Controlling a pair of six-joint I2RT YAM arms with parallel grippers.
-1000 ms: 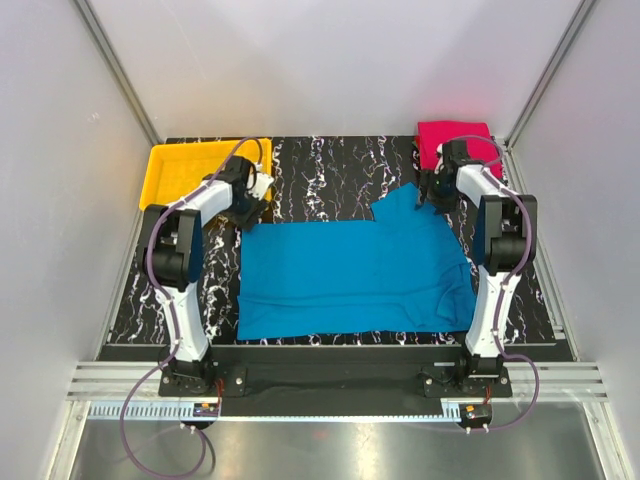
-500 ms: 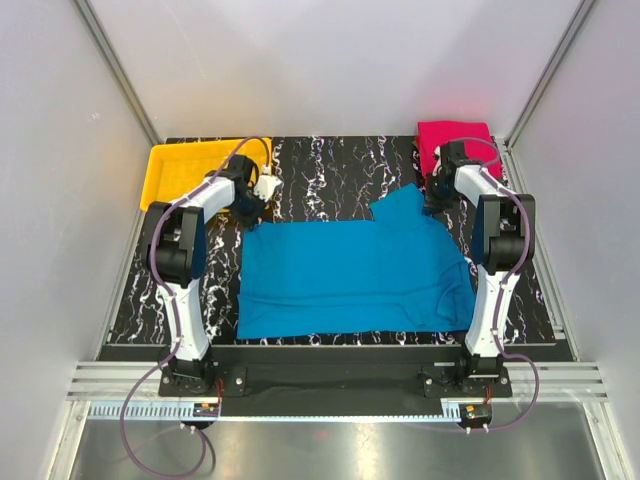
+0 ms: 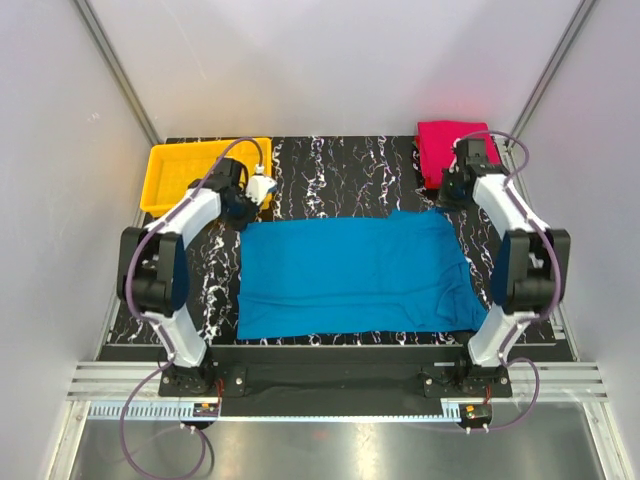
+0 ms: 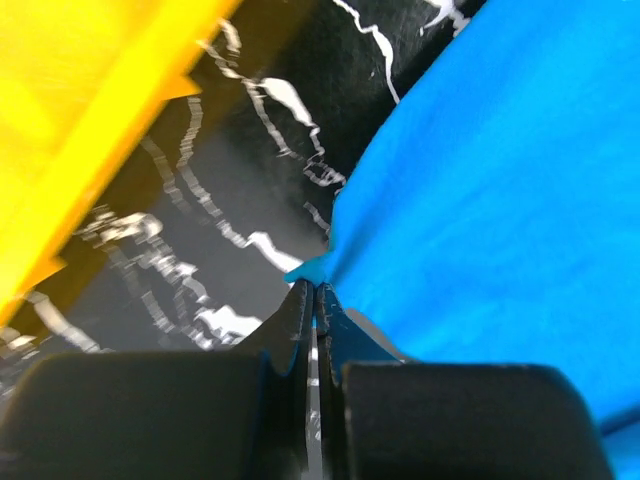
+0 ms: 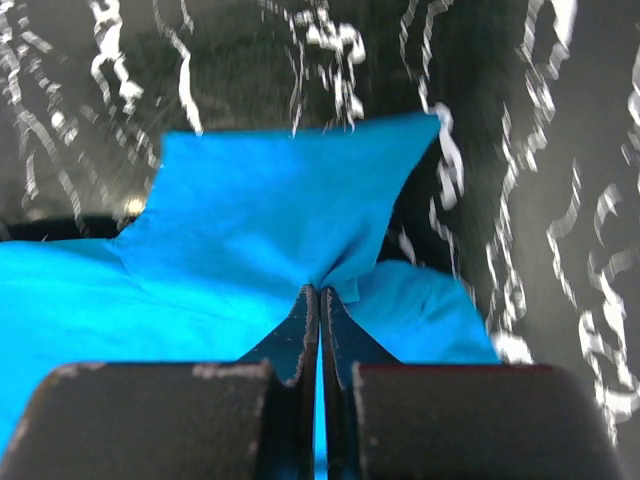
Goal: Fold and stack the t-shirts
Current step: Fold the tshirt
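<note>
- The teal-blue t-shirt (image 3: 350, 275) lies flat across the middle of the desk (image 3: 330, 170), between the two arms, in a wide rectangle.
- The left tool (image 4: 312, 292) is pinched tight on the shirt's far left corner, with a small peak of cloth showing at its tips, near the yellow tray (image 3: 185, 165).
- The right tool (image 5: 320, 294) is closed on a gather of cloth at the far right corner, just in front of the magenta-pink shirt (image 3: 445, 150), which sits folded at the desk's far right corner.
- With both far corners gripped, the step in hand looks like a straightening of the teal shirt, which is not yet a compact rectangle.
- The next move probably calls for pulling the shirt flat and straight by both corners, keeping the edge taut and level.
</note>
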